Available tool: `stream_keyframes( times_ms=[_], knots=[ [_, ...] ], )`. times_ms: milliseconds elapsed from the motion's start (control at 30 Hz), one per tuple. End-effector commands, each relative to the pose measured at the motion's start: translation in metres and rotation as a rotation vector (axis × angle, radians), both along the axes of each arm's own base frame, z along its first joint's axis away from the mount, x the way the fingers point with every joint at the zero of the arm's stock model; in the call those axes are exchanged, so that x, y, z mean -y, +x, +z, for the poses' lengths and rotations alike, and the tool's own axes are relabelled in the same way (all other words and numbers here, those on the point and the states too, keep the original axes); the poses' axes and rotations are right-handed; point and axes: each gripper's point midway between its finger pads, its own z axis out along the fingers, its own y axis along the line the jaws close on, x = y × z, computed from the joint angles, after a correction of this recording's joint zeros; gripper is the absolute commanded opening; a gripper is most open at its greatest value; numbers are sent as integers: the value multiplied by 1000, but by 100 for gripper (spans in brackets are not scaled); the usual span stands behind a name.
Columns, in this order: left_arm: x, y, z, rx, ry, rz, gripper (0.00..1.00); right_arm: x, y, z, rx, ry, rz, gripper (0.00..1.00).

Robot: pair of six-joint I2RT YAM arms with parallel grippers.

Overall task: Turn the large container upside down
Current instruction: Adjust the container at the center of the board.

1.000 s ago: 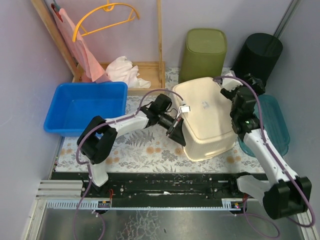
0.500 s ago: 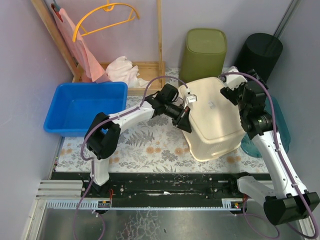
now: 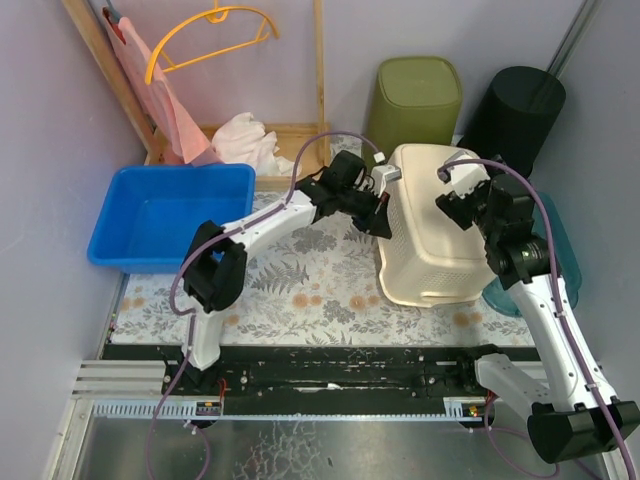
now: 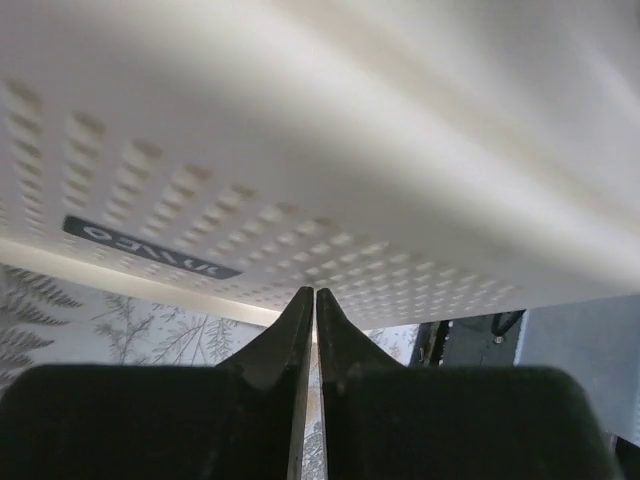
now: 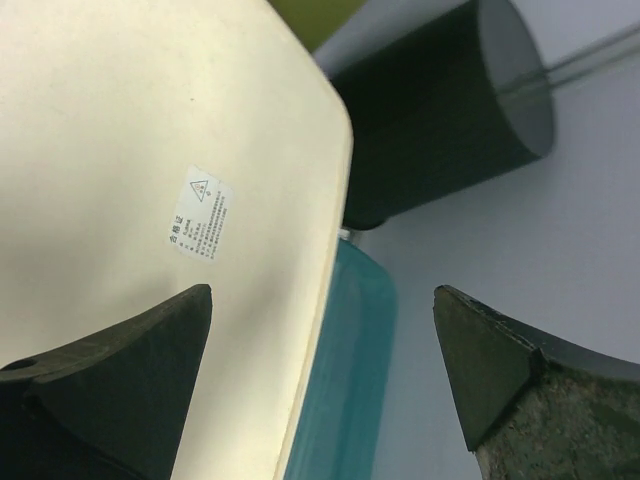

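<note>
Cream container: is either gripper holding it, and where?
Neither holds the cream container. Left gripper shut on nothing beside its perforated wall; right gripper open over its base.

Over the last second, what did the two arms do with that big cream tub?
The cream container swung up and away from the arm bases. It now stands bottom-up, closer to the olive bin. The left gripper, shut, followed its left side toward the back. The right gripper stayed open near its far right edge. The blue tub and black bin did not move.
</note>
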Motion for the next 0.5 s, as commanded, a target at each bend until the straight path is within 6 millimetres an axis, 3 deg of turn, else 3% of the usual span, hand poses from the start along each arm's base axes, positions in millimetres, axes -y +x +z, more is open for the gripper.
stream_keyframes(
  times_ms=[0,100,167,233,300,333,367,467],
  knots=[
    [-23,-5,84,283,-29,0,3,-32,-1,2,-41,128,140,99],
    [-58,-24,125,430,-6,19,12,-68,-10,-3,-136,199,323,99],
    [-82,-36,141,512,18,33,31,-89,-14,1,-169,256,425,99],
    [-107,-45,156,569,57,68,38,-104,-15,6,-193,315,485,99],
    [-140,-38,162,624,140,165,46,-124,-18,12,-220,402,563,99],
    [-163,-28,168,654,174,256,49,-137,-23,15,-250,466,621,99],
    [-190,-14,175,678,202,373,59,-156,-32,16,-309,542,711,99],
    [-286,16,191,649,195,641,76,-204,-52,27,-515,869,928,99]
  ],
)
